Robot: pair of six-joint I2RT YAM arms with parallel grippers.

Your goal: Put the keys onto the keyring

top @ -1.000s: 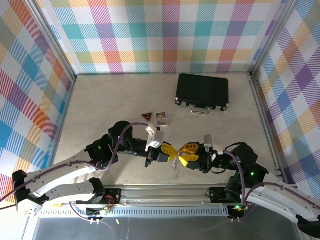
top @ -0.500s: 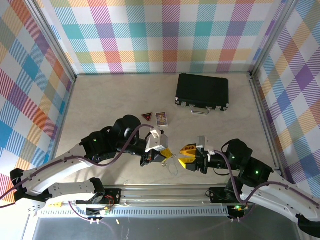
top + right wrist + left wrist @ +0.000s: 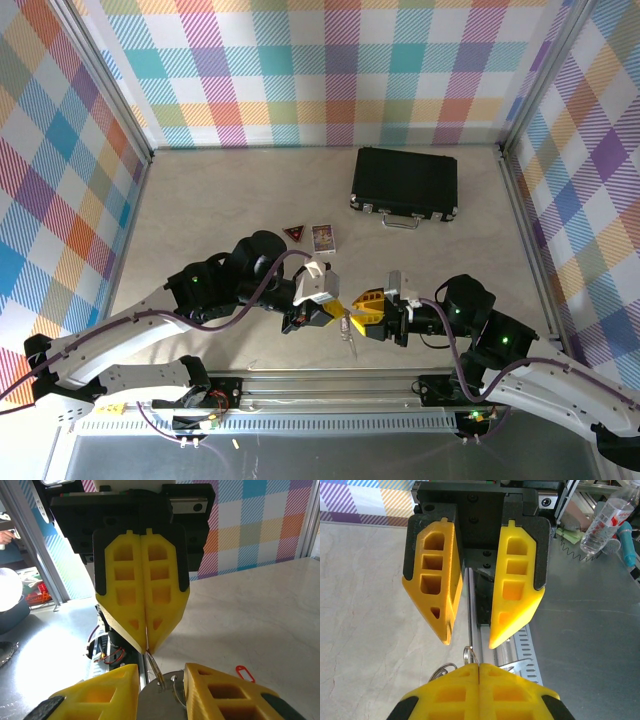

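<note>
Left tool [image 3: 337, 314]: I read it as clenched, its yellow pads pressed flat together in both wrist views. A thin silver wire of the keyring [image 3: 349, 334] comes out of the closed tips, so this tool is grasping the keyring. The rest of the loop hangs below, above the bench [image 3: 220, 210].

Right tool [image 3: 363, 320]: released, jaws spread, facing the left tool tip to tip. In the right wrist view the keyring's metal sits in the gap between its fingers; I cannot tell whether it touches them.

The keys [image 3: 243, 672]: I see the red tag against the bench surface, apart from both tools.

The black case [image 3: 405, 183] lies well apart, at the far side.
</note>
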